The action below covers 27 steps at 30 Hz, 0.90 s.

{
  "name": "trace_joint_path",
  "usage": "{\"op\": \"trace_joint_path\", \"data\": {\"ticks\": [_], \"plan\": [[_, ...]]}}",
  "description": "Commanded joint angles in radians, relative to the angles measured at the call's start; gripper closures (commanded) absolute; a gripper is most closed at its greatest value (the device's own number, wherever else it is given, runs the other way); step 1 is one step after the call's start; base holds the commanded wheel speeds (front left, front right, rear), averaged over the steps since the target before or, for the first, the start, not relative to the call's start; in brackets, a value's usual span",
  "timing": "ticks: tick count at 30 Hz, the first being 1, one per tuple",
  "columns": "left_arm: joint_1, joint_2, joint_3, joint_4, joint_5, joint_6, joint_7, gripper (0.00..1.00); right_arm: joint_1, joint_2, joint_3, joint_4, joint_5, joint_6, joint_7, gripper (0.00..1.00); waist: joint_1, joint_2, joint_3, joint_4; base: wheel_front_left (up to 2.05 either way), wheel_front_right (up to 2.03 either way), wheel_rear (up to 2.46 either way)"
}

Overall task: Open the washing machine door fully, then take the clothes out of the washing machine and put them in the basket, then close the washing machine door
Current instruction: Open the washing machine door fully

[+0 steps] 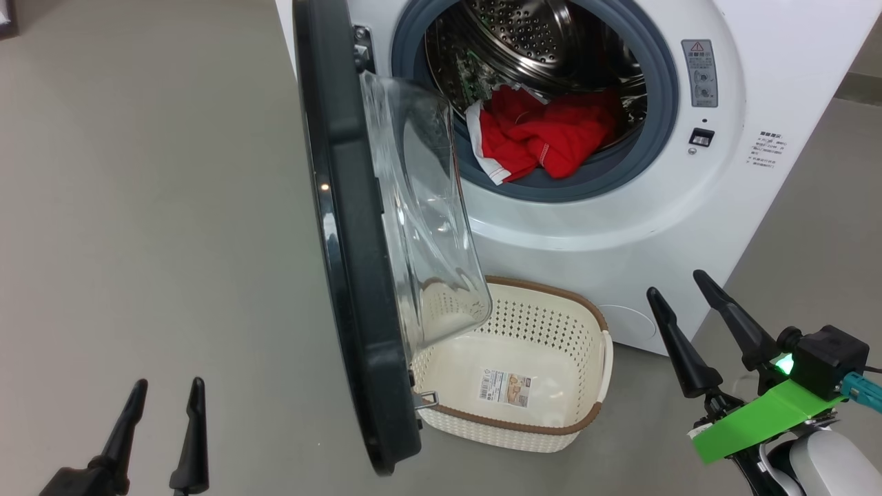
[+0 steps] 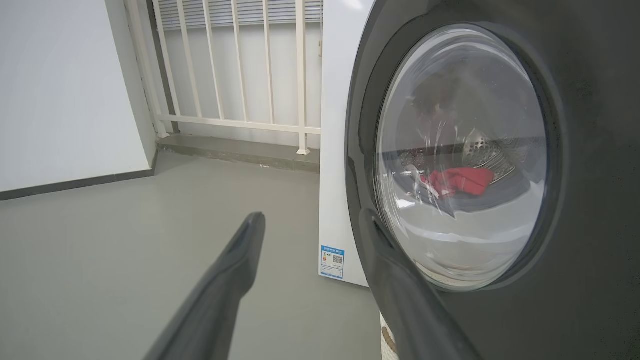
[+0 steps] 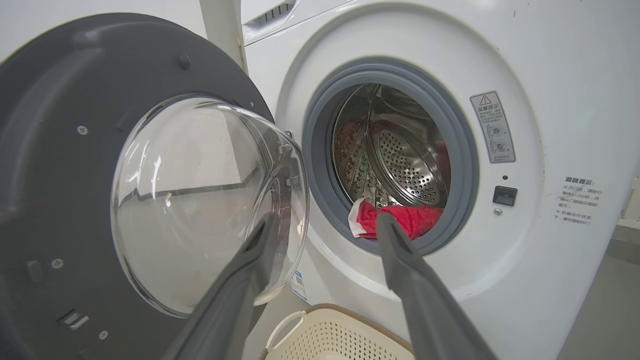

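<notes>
The white washing machine [image 1: 620,227] [image 3: 525,280] [image 2: 340,150] stands ahead. Its black round door [image 1: 344,275] [image 3: 55,150] [image 2: 590,250] is swung out about edge-on to me, the glass bowl [image 1: 427,213] [image 3: 195,200] bulging toward the drum. Red clothes [image 1: 544,134] [image 3: 410,220] [image 2: 457,181] with white trim lie at the drum's mouth, partly over the grey gasket. The cream basket [image 1: 544,324] [image 3: 330,335] sits on the floor under the door, holding nothing. My left gripper [image 1: 165,389] [image 2: 310,220] is open, low left, outside the door. My right gripper [image 1: 679,286] [image 3: 322,222] is open, right of the basket.
Grey floor [image 1: 138,207] spreads wide to the left. A white railing [image 2: 240,75] and a white wall [image 2: 65,90] stand behind the machine's left side. A door latch [image 1: 701,137] sits right of the opening. The door overhangs the basket's left part.
</notes>
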Motion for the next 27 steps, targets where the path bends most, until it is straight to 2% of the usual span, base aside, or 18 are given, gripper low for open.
{"op": "trace_joint_path", "data": {"ticks": [1,14,16,17,18,27], "plan": [[-0.046,0.023,0.034,-0.025,-0.005,-0.003,-0.008,0.00,0.005,-0.018,0.013,-0.019,-0.002,0.002,-0.007,0.00,0.0000,0.0000,0.000,0.000,0.00,0.00,0.00],[-0.051,0.028,0.027,-0.048,-0.009,-0.003,-0.008,0.00,0.011,-0.015,0.008,-0.003,-0.009,0.002,-0.007,0.00,0.0000,0.0000,-0.002,-0.002,0.00,0.00,0.00],[-0.054,0.035,0.022,-0.052,-0.009,-0.003,-0.008,0.54,0.015,-0.015,0.006,-0.001,-0.010,0.002,-0.007,0.00,0.0000,0.0000,-0.003,-0.001,0.00,0.00,0.00],[-0.057,0.038,0.019,-0.055,-0.009,-0.003,-0.008,0.71,0.017,-0.015,0.005,0.001,-0.010,0.002,-0.007,0.00,0.0000,0.0000,-0.004,0.000,0.00,0.00,0.00],[-0.060,0.042,0.016,-0.057,-0.010,-0.003,-0.008,1.00,0.018,-0.015,0.004,0.002,-0.010,0.002,-0.007,0.00,0.0000,0.0000,-0.005,0.000,0.00,0.00,0.00],[-0.095,0.060,0.015,-0.139,-0.008,-0.003,-0.008,1.00,0.022,-0.009,0.001,0.010,-0.006,0.002,-0.007,0.00,0.0000,0.0000,-0.011,0.001,0.00,0.00,0.00]]}}
